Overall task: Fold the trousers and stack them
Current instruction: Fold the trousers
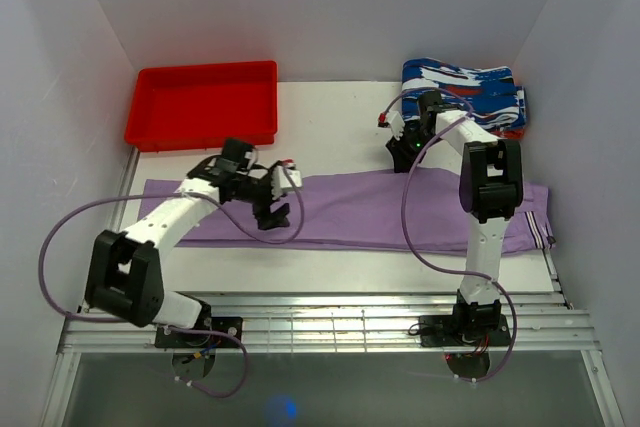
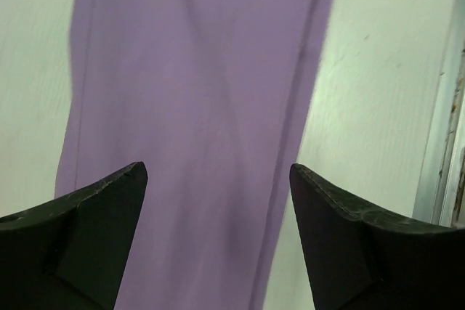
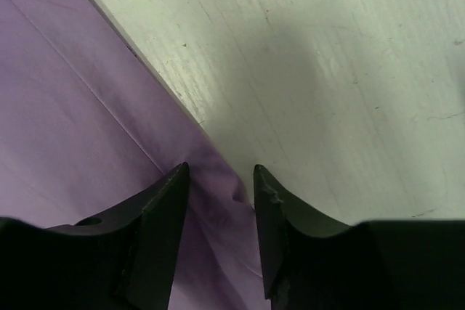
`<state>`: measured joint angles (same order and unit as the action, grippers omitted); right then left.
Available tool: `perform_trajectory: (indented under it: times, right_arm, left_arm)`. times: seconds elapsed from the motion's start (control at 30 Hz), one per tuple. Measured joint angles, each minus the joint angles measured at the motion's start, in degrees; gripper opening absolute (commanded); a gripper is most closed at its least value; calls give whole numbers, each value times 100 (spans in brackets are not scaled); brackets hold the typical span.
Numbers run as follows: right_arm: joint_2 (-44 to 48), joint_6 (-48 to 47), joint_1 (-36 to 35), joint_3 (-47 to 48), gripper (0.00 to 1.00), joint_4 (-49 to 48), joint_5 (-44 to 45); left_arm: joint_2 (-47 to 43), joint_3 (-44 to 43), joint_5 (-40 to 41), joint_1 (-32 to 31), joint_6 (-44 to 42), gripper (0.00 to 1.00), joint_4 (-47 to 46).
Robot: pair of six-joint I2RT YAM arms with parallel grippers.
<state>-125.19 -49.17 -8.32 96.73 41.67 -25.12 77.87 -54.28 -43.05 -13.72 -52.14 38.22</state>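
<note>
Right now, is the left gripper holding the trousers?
No, the left gripper hangs wide open above the trousers.

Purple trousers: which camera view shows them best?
The top external view: the trousers lie stretched across the table, nearly their whole length visible. The left wrist view shows only a strip of them, the right wrist view only one edge with a small fold.

The trousers (image 1: 350, 212) are plain lilac, with a pale striped band at the end by the right edge of the white table (image 1: 330, 267). At its far left corner, a solid red tray (image 1: 203, 104). At the far right corner, folded garments (image 1: 470, 87) streaked blue, white and red.
</note>
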Motion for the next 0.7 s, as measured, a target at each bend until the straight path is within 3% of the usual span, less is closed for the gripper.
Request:
perform_trajectory:
  times: [0.13,0.17,0.33,0.53,0.6,0.7]
  right_arm:
    - [-26,-144,2,24,20,181,-146]
    - [-35,-151,2,24,8,221,-173]
    - [-46,-208,2,35,8,374,-229]
    - [-44,-210,2,48,8,448,-229]
    - [-44,-212,2,66,8,468,-229]
    - [-44,-214,2,98,8,487,-227]
  left_arm:
    - [942,-472,350,-1596,249,88,-719]
    - [1220,-586,452,-1862,317,87,-890]
    - [2138,-734,962,-2859,592,87,-1650]
    - [2428,-686,1320,-3569,730,84,-2249]
    - [2437,-627,1386,-3679,767,80,-2391]
    - [2476,-516,1528,-3829,815,66,-2546]
